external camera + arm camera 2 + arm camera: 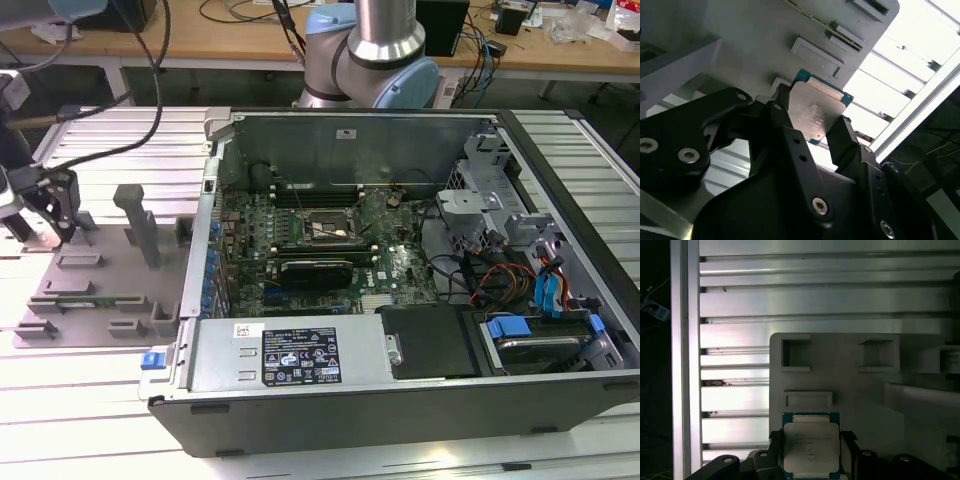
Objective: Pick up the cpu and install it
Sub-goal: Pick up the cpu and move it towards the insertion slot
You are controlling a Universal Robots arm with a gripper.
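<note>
black fingers (785, 120) pinch the cpu (816, 111) by two opposite edges, closed on it over the grey tray (860, 385) on the table (100, 420). such a thin edge grip could let it slip or tilt, so it would meet the socket (330, 229) skewed.

The gripper (812, 121) points down, its black fingers (845, 142) apparently clamping the cpu (816, 110) between the jaws.

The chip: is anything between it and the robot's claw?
Nothing visible. In the second wrist view the gripper has its black fingers against two opposite edges of the chip, above the grey tray.
</note>
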